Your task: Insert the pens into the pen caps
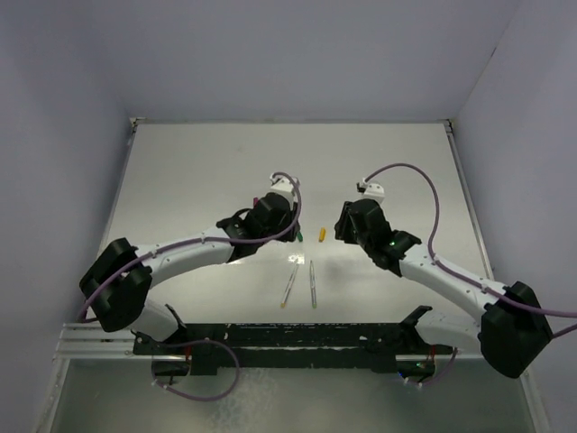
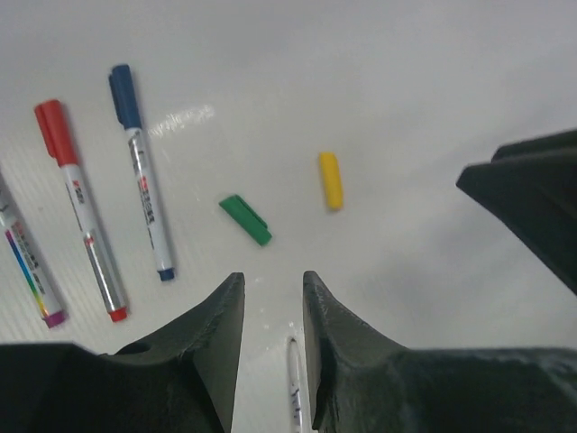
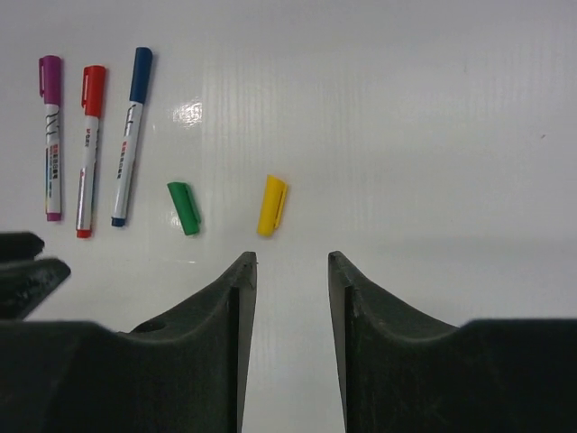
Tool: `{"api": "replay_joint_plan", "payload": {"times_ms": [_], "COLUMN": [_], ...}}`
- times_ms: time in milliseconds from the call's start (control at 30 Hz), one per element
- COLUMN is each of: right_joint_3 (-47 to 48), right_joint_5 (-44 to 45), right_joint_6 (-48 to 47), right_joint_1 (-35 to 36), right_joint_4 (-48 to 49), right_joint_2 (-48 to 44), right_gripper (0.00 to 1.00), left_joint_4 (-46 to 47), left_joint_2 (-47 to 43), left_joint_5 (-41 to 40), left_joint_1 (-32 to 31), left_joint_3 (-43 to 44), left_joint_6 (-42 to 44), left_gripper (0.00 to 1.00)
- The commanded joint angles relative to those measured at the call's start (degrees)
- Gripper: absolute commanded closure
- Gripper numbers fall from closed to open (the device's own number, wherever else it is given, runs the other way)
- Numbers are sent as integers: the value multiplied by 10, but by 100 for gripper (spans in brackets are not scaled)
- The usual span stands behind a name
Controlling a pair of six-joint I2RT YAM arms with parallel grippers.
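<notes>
Two uncapped pens (image 1: 288, 287) (image 1: 312, 282) lie side by side near the arms' bases. A green cap (image 1: 298, 238) and a yellow cap (image 1: 323, 234) lie loose between the grippers. They also show in the left wrist view as green (image 2: 244, 219) and yellow (image 2: 331, 179), and in the right wrist view as green (image 3: 184, 207) and yellow (image 3: 272, 205). My left gripper (image 2: 272, 278) is open just short of the green cap, with a white pen end (image 2: 295, 388) on the table between its fingers. My right gripper (image 3: 290, 257) is open and empty, just short of the yellow cap.
Three capped pens lie side by side left of the loose caps: purple (image 3: 50, 135), red (image 3: 88, 149) and blue (image 3: 131, 135). In the top view the left gripper (image 1: 290, 231) and right gripper (image 1: 343, 229) face each other closely. White walls enclose the table (image 1: 180, 180).
</notes>
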Motion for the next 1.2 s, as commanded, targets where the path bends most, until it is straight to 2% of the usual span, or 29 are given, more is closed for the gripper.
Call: {"api": "replay_joint_plan", "payload": {"times_ms": [0, 533, 933, 1167], "right_joint_3": [30, 92, 114, 121], "right_joint_5": [-12, -25, -17, -16], "right_joint_6": [-13, -25, -26, -24], "right_joint_1": [-1, -1, -3, -4], "right_joint_4": [20, 33, 34, 35], "right_joint_2": [35, 176, 212, 219], "right_gripper": [61, 60, 60, 60], "left_joint_4": [-46, -110, -139, -146], "left_joint_2": [-25, -29, -22, -6], "left_joint_5": [-5, -13, -17, -35], "left_joint_1": [-41, -127, -177, -185], "left_joint_3": [-31, -80, -91, -101], "left_joint_6": [9, -42, -65, -76], "left_gripper": [65, 59, 58, 59]}}
